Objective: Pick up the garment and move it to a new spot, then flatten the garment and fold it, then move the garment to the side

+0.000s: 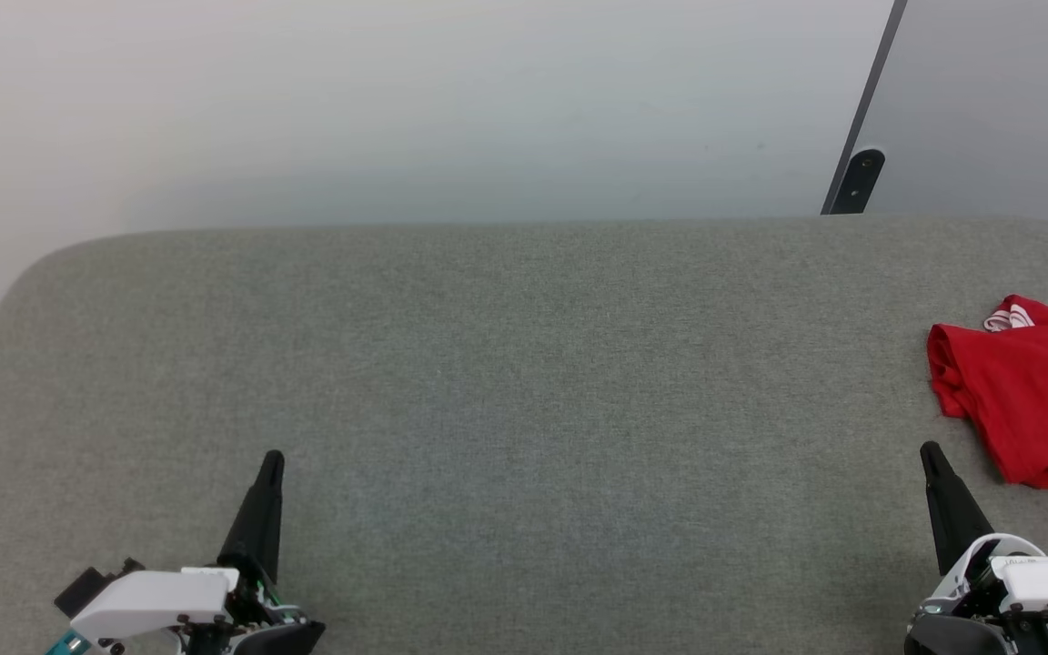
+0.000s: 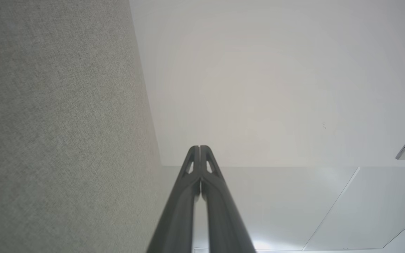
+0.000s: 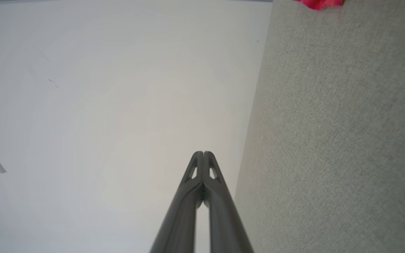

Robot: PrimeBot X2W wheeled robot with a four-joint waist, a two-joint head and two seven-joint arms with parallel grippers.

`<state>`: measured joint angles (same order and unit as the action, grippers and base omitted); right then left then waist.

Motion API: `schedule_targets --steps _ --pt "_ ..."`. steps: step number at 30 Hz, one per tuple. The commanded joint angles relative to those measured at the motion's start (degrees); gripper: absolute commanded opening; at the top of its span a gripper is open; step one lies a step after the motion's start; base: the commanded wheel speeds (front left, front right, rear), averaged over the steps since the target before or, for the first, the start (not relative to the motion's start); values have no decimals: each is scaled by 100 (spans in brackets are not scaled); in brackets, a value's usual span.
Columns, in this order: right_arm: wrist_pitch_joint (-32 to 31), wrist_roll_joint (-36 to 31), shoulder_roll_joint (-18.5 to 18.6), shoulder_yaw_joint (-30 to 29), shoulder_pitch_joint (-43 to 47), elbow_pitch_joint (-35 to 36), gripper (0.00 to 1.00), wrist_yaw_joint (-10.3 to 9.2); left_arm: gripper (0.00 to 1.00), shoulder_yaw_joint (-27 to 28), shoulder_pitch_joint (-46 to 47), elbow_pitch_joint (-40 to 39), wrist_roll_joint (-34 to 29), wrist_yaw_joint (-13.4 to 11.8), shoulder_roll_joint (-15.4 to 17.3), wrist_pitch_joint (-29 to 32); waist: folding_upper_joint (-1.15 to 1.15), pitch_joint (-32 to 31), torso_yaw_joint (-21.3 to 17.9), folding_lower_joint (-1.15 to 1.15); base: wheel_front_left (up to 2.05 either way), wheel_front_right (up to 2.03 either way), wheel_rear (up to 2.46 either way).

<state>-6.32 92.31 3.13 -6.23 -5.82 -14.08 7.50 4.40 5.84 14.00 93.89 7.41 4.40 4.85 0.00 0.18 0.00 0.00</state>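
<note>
The garment (image 1: 1029, 400) is a red bundle with a bit of red-and-white striped trim at its top, lying at the right edge of the grey fabric surface (image 1: 524, 382); part of it runs past the edge of the head view. A sliver of the garment (image 3: 318, 3) shows at the top of the right wrist view. My right gripper (image 1: 931, 452) is shut and empty, just left of and below the garment, apart from it. My left gripper (image 1: 273, 459) is shut and empty at the lower left, far from the garment. Both grippers' fingertips touch in the wrist views, left gripper (image 2: 199, 147) and right gripper (image 3: 203, 153).
A pale wall (image 1: 397, 109) rises behind the surface's rounded far edge. A dark slanted bar with a round fitting (image 1: 856, 177) stands at the back right. The wide middle of the grey surface lies between my grippers.
</note>
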Motion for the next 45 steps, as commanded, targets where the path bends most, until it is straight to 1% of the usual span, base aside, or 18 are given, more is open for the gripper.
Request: schedule_targets --steps 1,45 --pt "-10 44 -19 -15 -75 -8 0 -2 0 22 53 10 36 30 -4 18 0 0 0 0 0 0 0" --pt "-23 20 -32 -27 -63 -10 0 -2 0 108 64 13 -63 30 -70 93 0 0 0 0 0 0 0"
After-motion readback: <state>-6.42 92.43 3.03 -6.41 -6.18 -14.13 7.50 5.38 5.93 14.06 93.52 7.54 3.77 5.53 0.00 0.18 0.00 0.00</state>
